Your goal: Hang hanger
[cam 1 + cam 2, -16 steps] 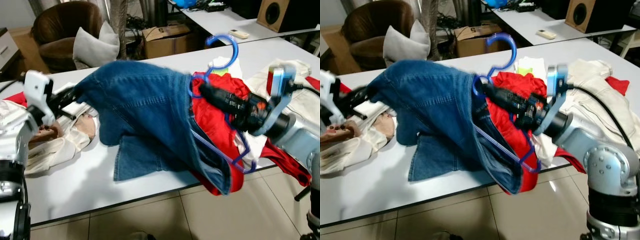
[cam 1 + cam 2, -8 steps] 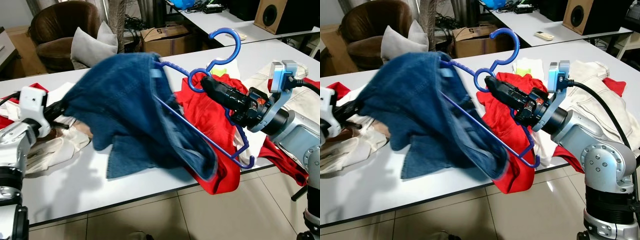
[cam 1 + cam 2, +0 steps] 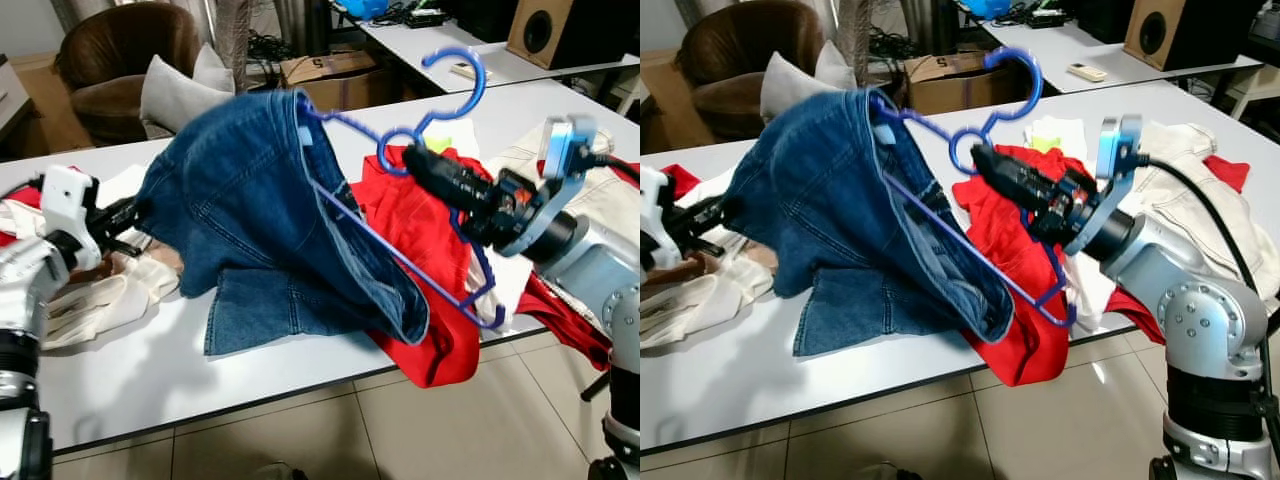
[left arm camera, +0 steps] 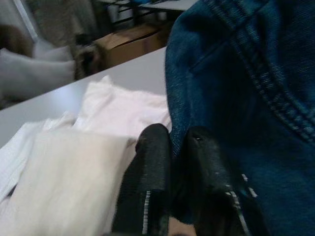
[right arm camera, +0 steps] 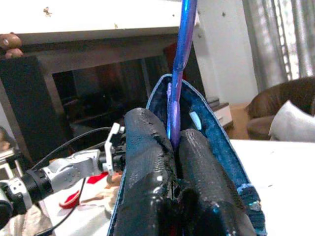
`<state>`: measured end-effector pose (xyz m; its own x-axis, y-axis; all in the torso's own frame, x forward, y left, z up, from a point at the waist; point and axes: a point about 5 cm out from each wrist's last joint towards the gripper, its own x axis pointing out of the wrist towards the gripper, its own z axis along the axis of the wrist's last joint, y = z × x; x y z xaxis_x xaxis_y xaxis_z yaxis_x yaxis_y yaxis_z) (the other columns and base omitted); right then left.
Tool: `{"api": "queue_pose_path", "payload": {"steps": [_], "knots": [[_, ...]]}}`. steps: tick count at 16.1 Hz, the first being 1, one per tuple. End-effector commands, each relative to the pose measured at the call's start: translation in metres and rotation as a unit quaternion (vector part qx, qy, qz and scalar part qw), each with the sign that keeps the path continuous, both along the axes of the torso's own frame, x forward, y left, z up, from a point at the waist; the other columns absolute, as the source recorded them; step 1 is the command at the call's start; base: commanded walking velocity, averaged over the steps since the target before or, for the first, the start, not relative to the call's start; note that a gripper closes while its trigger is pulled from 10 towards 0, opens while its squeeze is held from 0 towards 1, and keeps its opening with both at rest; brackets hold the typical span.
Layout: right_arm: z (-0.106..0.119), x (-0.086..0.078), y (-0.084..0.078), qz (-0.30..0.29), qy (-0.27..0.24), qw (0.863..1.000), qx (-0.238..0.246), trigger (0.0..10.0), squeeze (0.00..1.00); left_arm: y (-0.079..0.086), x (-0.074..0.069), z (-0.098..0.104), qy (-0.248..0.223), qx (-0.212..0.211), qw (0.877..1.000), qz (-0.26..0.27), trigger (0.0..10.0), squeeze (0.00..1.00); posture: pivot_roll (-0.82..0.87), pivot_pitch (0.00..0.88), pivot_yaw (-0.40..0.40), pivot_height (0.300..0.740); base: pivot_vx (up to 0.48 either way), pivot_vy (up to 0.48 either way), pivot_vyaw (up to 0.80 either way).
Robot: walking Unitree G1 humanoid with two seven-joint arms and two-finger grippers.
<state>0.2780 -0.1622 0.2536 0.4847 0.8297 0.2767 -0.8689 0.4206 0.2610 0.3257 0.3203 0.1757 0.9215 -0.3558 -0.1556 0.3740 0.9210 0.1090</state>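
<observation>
Pinching the blue hanger (image 3: pixel 400 215) at its neck, your right tool (image 3: pixel 425 165) holds it above the counter (image 3: pixel 250 375), hook rising just past the fingertips. To the left of that tool, the jeans (image 3: pixel 270 215) drape over the hanger's far arm and sag onto the counter. Your left tool (image 4: pixel 172 147) is pressed together on the jeans' far edge, beside white clothes (image 4: pixel 74 162). Under the hanger lies a red garment (image 3: pixel 430 250).

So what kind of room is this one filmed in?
Probably a workroom or lab with a lounge corner rather than a home laundry: long white tables, a brown leather armchair with a grey cushion, a wooden loudspeaker and a cardboard box behind.
</observation>
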Motion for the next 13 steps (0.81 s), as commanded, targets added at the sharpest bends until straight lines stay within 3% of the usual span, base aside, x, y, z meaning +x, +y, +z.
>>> {"api": "queue_pose_path", "payload": {"steps": [1, 2, 4, 5, 7, 8, 9, 10, 11, 13], "knots": [[0.005, 0.002, 0.003, 0.008, -0.016, 1.0, 0.002, 10.0, 0.0, 0.008, 0.0, 0.02, -0.026, -0.004, 1.0, -0.007, 10.0, 1.0, -0.1, 0.0, 0.11, 0.719, 0.0, 0.0, 0.0], [0.005, 0.004, 0.004, 0.01, -0.017, 1.0, 0.0, 10.0, 0.0, 0.021, -0.005, 0.049, -0.063, -0.038, 0.997, -0.032, 10.0, 1.0, -0.1, 0.0, 0.108, 0.719, 0.0, 0.0, 0.0], [0.005, 0.004, 0.003, 0.013, -0.017, 1.0, -0.003, 10.0, 0.0, 0.024, -0.005, 0.07, -0.09, -0.066, 0.992, -0.055, 10.0, 1.0, -0.09, 0.0, 0.101, 0.719, 0.0, 0.0, 0.0], [0.004, 0.005, 0.003, 0.018, -0.018, 1.0, -0.007, 10.0, 0.0, 0.02, -0.003, 0.093, -0.113, -0.084, 0.986, -0.09, 10.0, 1.0, -0.08, 0.0, 0.094, 0.719, 0.0, 0.0, 0.0], [0.001, 0.006, 0.003, 0.038, -0.021, 0.999, -0.023, 10.0, 0.0, -0.014, 0.009, 0.133, -0.118, -0.07, 0.967, -0.216, 10.0, 1.0, -0.07, 0.0, 0.088, 0.719, 0.0, 0.0, 0.0], [0.0, 0.006, 0.004, 0.049, -0.024, 0.998, -0.026, 10.0, 0.0, -0.036, 0.015, 0.137, -0.097, -0.033, 0.955, -0.278, 10.0, 1.0, -0.07, 0.0, 0.089, 0.719, 0.0, 0.0, 0.0], [0.0, 0.006, 0.004, 0.053, -0.025, 0.998, -0.027, 10.0, 0.0, -0.043, 0.017, 0.137, -0.09, -0.021, 0.95, -0.298, 10.0, 1.0, -0.07, 0.0, 0.089, 0.719, 0.0, 0.0, 0.0], [0.0, 0.003, 0.004, 0.073, -0.032, 0.996, -0.032, 10.0, 0.0, -0.064, 0.024, 0.14, -0.081, -0.009, 0.935, -0.345, 10.0, 1.0, -0.07, 0.0, 0.09, 0.719, 0.0, 0.0, 0.0], [0.0, 0.002, 0.004, 0.079, -0.034, 0.996, -0.033, 10.0, 0.0, -0.068, 0.025, 0.142, -0.079, -0.01, 0.932, -0.355, 10.0, 1.0, -0.07, 0.0, 0.09, 0.719, 0.0, 0.0, 0.0], [0.002, -0.004, 0.004, 0.113, -0.045, 0.992, -0.043, 10.0, 0.0, -0.082, 0.028, 0.143, -0.038, -0.011, 0.908, -0.416, 10.0, 0.97, -0.08, 0.0, 0.105, 0.719, 0.0, 0.0, 0.0]]}}
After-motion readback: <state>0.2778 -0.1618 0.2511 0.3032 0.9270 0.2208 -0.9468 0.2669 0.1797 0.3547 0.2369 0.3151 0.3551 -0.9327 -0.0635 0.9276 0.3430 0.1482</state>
